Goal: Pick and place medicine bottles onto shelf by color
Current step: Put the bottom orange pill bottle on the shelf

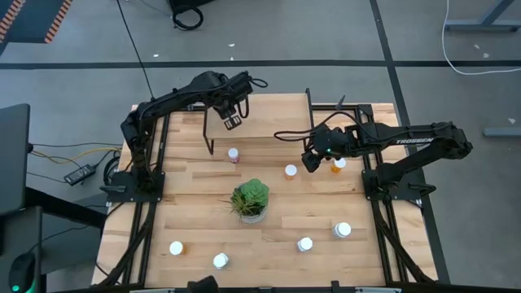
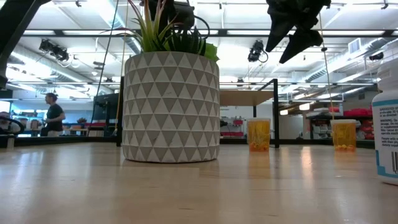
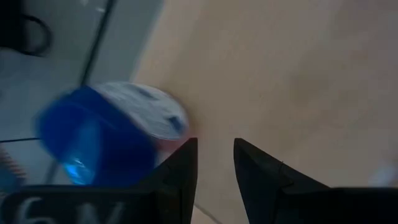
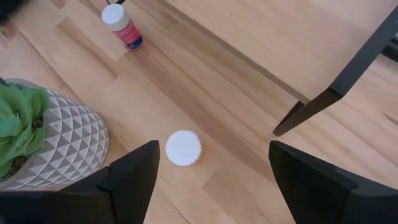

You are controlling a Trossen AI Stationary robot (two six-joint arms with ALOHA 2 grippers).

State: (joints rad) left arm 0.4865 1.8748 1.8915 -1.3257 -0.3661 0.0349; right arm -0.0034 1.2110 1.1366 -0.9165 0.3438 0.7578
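Observation:
The shelf (image 1: pixel 269 118) is a light-wood board on black legs at the table's far side. My left gripper (image 1: pixel 232 122) hangs over its left end, fingers a narrow gap apart (image 3: pixel 215 162). A blue bottle (image 3: pixel 102 140) sits blurred at the board's edge, beside one finger's outer side. My right gripper (image 1: pixel 312 159) is open and raised (image 2: pixel 298 25) above a white-capped bottle (image 4: pixel 183 148), which stands on the table. In the right wrist view its fingers show on either side of it. A pink bottle (image 1: pixel 234 155) and an orange bottle (image 1: pixel 338 165) stand on the table near the shelf. My left gripper has nothing between its fingers. The blue bottle (image 3: pixel 143 155) lies against the outer side of one finger in the picture, but blur and the finger itself hide whether they touch; I cannot tell.
A green plant in a patterned pot (image 1: pixel 250 199) stands mid-table, close to my right gripper (image 4: pixel 43 143). Several more bottles stand near the table's near edge (image 1: pixel 176 248), (image 1: pixel 221 260), (image 1: pixel 304 243), (image 1: pixel 343 230). A black shelf leg (image 4: pixel 336 99) is near my right gripper.

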